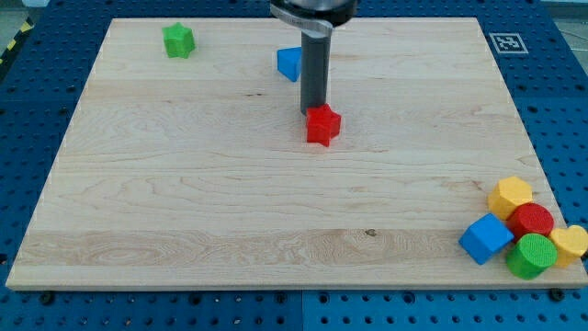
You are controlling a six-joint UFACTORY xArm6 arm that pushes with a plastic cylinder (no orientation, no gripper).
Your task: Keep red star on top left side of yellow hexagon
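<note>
The red star [322, 125] lies near the middle of the board, a little toward the view's top. My tip [312, 112] touches its upper left edge, and the rod rises from there to the view's top. The yellow hexagon [510, 196] sits at the view's lower right, at the top of a cluster of blocks, far to the right of the star and below it.
A blue triangular block [289, 62] is partly hidden behind the rod. A green star [178, 39] lies at the top left. By the hexagon are a red cylinder [532, 221], a blue cube [485, 238], a green cylinder [528, 256] and a yellow heart [569, 242].
</note>
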